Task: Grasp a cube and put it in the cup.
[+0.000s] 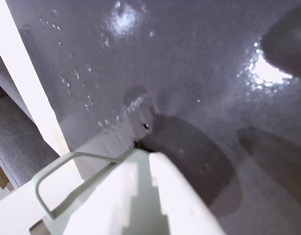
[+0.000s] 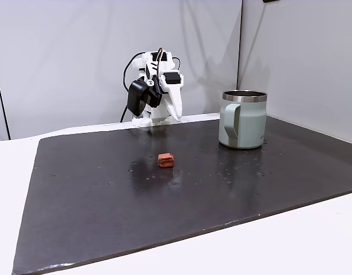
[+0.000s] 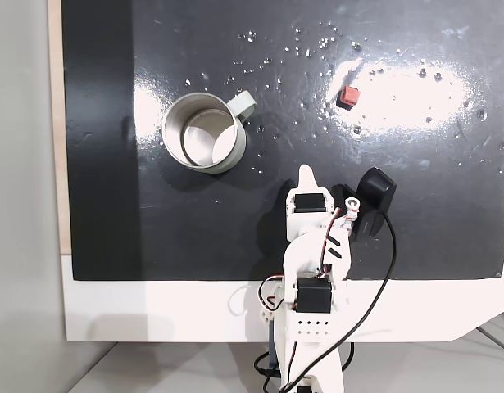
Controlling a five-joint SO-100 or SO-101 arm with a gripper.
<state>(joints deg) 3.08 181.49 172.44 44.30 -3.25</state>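
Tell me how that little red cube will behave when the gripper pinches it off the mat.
The cube looks tiny and blocky, so probably light and unlikely to roll. The dark mat shines with droplets, so the cube may be slick and could skid. Its rounded edges might let it squirt from the gripper.

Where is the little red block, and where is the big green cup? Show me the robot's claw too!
block [image 2: 165, 160], a fixed view, its front face.
cup [image 2: 250, 125], a fixed view, its outer side wall.
end effector [image 3: 307, 173], a fixed view, its white pointed tip.
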